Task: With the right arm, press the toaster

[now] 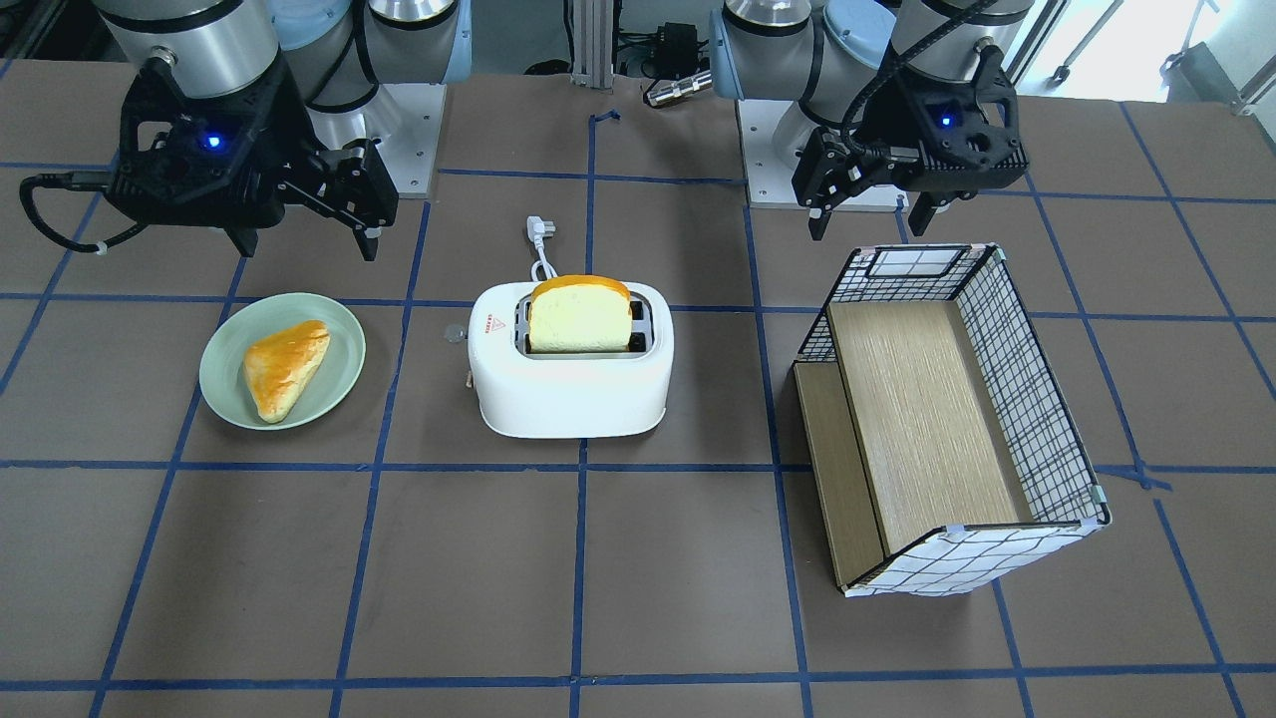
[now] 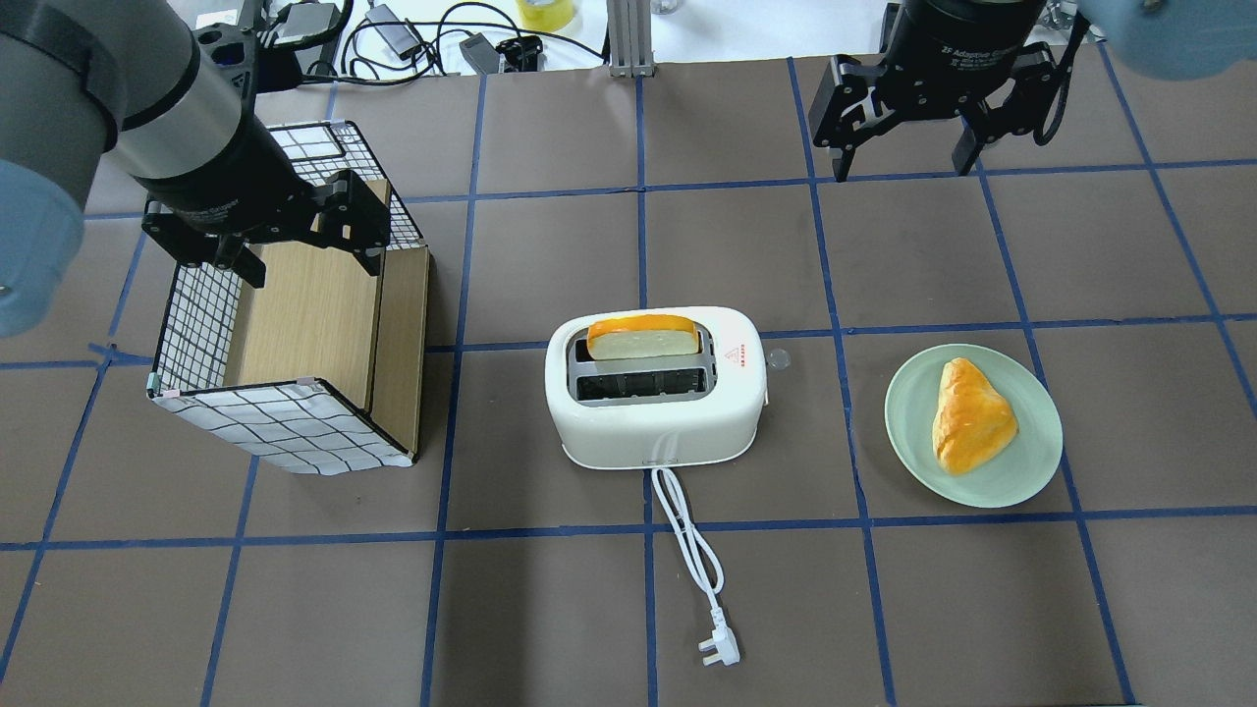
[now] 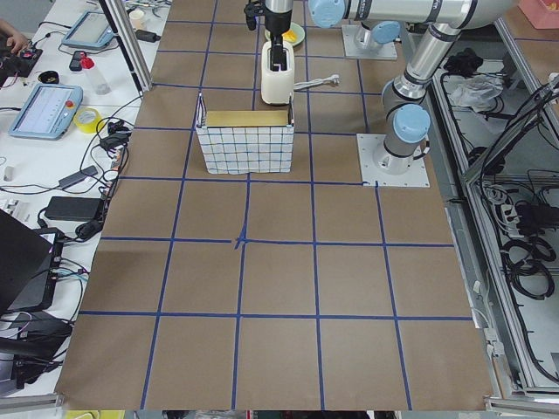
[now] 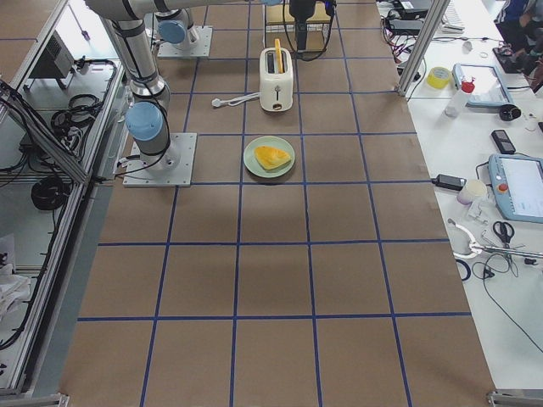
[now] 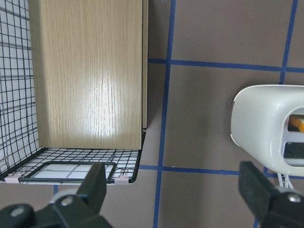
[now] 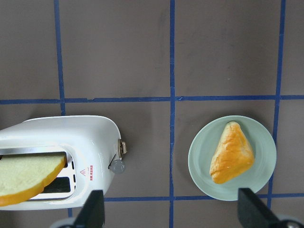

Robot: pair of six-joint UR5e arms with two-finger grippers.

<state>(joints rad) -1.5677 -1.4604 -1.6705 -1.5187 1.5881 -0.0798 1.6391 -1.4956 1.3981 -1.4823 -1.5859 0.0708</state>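
The white toaster (image 1: 573, 384) stands mid-table with a slice of bread (image 1: 580, 314) upright in one slot; it also shows in the overhead view (image 2: 653, 427). Its small side lever (image 6: 122, 148) faces the plate side. The cord (image 2: 687, 540) and plug (image 2: 717, 648) lie loose towards the robot. My right gripper (image 2: 901, 167) is open and empty, high above the table beyond the plate, well apart from the toaster; it also shows in the front view (image 1: 307, 237). My left gripper (image 2: 312, 267) is open and empty over the grid-patterned box.
A green plate (image 2: 908, 412) with a triangular pastry (image 2: 970, 415) sits on the toaster's lever side. The grid-patterned box (image 2: 275, 427) with a wooden inside lies on its side on the toaster's other side. Blue tape lines cross the brown table.
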